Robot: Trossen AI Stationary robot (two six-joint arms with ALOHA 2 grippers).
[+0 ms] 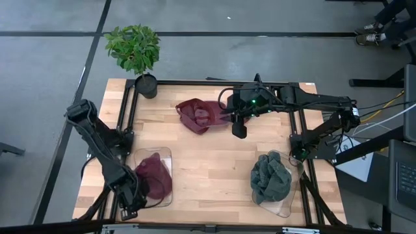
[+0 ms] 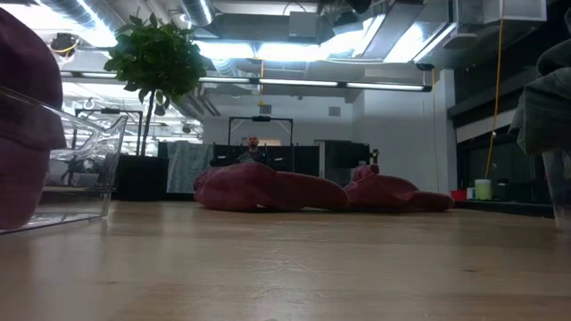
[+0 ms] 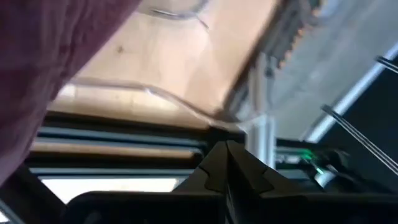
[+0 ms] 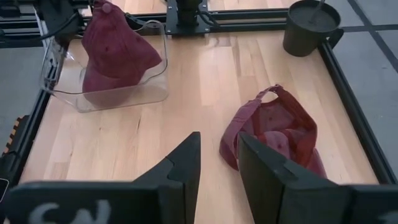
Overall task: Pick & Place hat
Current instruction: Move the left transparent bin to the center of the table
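Seen from above: loose maroon hat [image 1: 201, 116] lay at twelve o'clock on the table [image 1: 208, 166], another maroon hat [image 1: 155, 175] already in the clear tray [image 1: 166, 155] at eight, a grey hat [image 1: 270, 177] in the tray at four. Hovered just beside the loose hat, toward three o'clock: right gripper [image 1: 239, 127], fingers parted, holding nothing. Parked at seven o'clock off the tray's edge: left gripper [image 3: 227, 163], closed and empty. Best approached low, pinching the crown fabric rather than the strap loop, then lifting straight.
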